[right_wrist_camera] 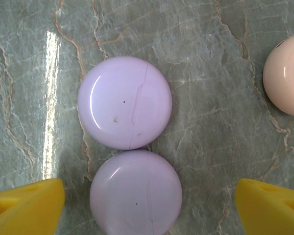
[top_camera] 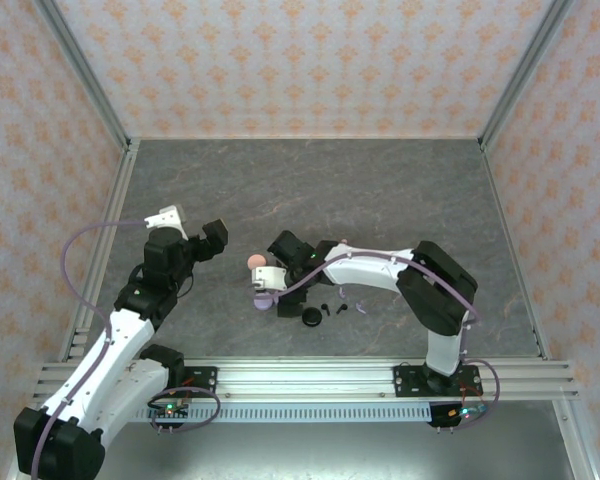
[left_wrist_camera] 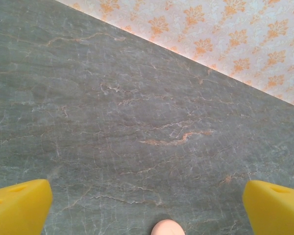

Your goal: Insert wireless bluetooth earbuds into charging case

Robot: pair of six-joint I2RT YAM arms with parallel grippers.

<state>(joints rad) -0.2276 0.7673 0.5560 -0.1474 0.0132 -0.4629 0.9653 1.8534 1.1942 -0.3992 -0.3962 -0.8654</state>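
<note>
- Black earbuds point(top_camera: 326, 308) lay at lower centre of the top view, just right of the black case point(top_camera: 310, 317). A pale lavender speck point(top_camera: 363, 308) beside them was probably another earbud. The stems were too small to give a long axis.
- Two lavender discs point(right_wrist_camera: 125, 108) sat edge to edge at the centre of the right wrist view. Whether they were two closed cases or the halves of one open case could not be told.
- The right gripper point(right_wrist_camera: 148, 208) hung over these discs, fingers spread wide and empty. In the top view the earbuds lay to its lower right, nearer this arm.
- The pink case point(right_wrist_camera: 286, 73) was cut off at the right edge.
- The left gripper point(left_wrist_camera: 146, 210) was wide and empty over the bare table point(left_wrist_camera: 137, 122), with a pink rounded shape point(left_wrist_camera: 167, 228) cropped at the bottom edge.
</note>
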